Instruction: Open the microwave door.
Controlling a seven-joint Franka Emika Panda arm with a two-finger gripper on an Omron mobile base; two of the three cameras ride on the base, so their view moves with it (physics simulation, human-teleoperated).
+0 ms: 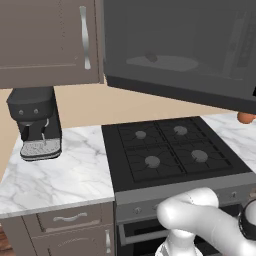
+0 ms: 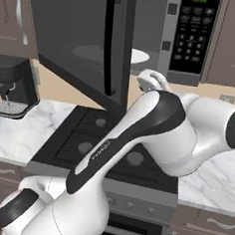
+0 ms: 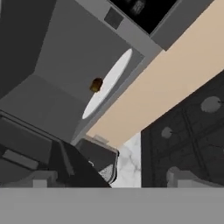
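Overhead, microwave door (image 2: 80,46) wide open

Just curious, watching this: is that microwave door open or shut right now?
Open. The microwave door is swung out over the stove, baring the white turntable plate inside.

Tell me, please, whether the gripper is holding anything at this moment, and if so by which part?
Nothing appears held: in the hand view nothing lies between the fingertips, and the microwave door already stands open, apart from them.
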